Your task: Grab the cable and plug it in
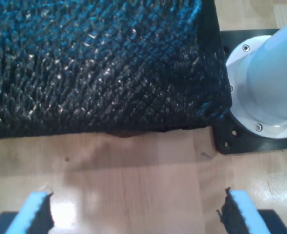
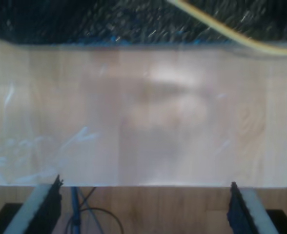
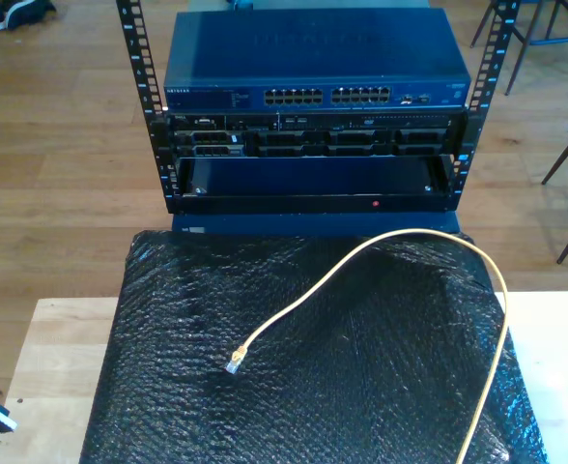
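**Cable at rest before the grasp**

Going left to right across the exterior view, the cable ran from its clear connector on the black mat, arced toward the rack, then trailed down the right, probably slack for reaching the switch ports. My first gripper and my second gripper both stood spread wide, gripping nothing.

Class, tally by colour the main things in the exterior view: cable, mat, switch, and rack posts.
Yellow: 1, the cable
Black: 3, the mat and two rack posts
Blue: 1, the switch
Total: 5
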Motion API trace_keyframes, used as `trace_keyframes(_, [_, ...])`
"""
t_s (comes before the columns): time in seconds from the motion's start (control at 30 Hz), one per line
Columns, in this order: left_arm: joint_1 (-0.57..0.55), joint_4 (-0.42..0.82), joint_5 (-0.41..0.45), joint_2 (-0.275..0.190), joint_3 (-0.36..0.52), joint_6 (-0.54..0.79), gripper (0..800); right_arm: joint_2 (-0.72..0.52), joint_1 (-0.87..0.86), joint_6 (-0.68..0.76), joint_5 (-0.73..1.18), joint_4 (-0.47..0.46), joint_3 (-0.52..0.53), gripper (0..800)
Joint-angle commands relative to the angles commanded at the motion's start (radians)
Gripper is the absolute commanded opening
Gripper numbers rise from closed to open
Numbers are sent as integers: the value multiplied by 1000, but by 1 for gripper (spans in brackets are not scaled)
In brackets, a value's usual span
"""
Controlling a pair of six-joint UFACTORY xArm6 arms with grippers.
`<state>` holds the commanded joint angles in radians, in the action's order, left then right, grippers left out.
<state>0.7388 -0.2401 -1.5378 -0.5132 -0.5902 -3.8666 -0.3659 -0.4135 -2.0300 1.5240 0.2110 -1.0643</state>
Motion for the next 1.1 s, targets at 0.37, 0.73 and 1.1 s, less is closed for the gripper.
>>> trace_keyframes(0.37, [0,-28,-2,9,3,-2,800,100,78,35,-8,92,-98,800])
trace_keyframes(0.73, [-2,-52,2,9,12,-49,800,124,155,77,-14,95,-95,800])
trace_keyframes(1.1, [-43,-101,3,9,12,-107,800,120,299,184,-14,97,-123,800])
